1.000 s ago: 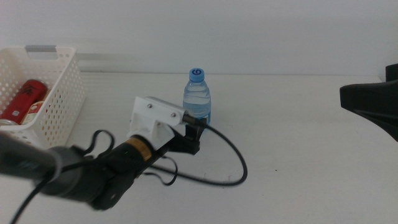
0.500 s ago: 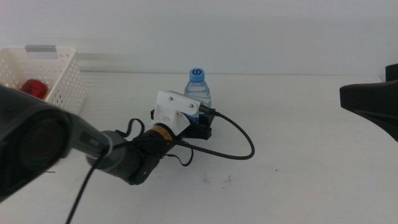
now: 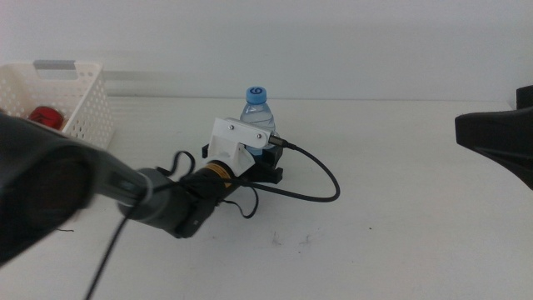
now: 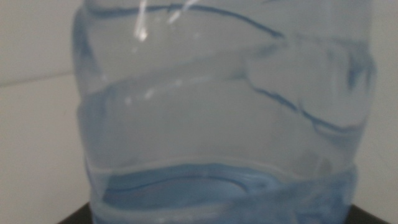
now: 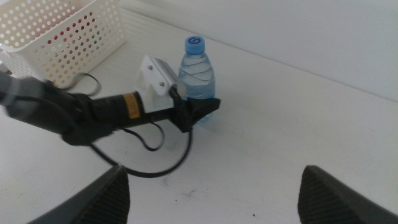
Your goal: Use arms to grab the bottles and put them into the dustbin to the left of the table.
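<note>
Near the middle of the surface [image 3: 400,217] stood the water bottle [image 3: 257,112], upright, blue cap up. The left pincer [image 3: 268,162] reached in from the left and sat around the bottle's lower body, one dark jaw showing across the front of it in the right wrist view. In the left wrist view the clear ribbed bottle [image 4: 224,112] filled nearly the whole picture, with only dark jaw corners at the edge, so the pincer was close around it; whether it had clamped tight I could not tell. A black cable [image 3: 321,179] looped from the wrist across the surface beside the bottle. At the far left stood the white perforated dustbin [image 3: 83,112], with a red can [image 3: 46,117] inside it. The right pincer [image 5: 211,193] hung well apart from the bottle at the right side, its jaws spread wide and holding nothing.
</note>
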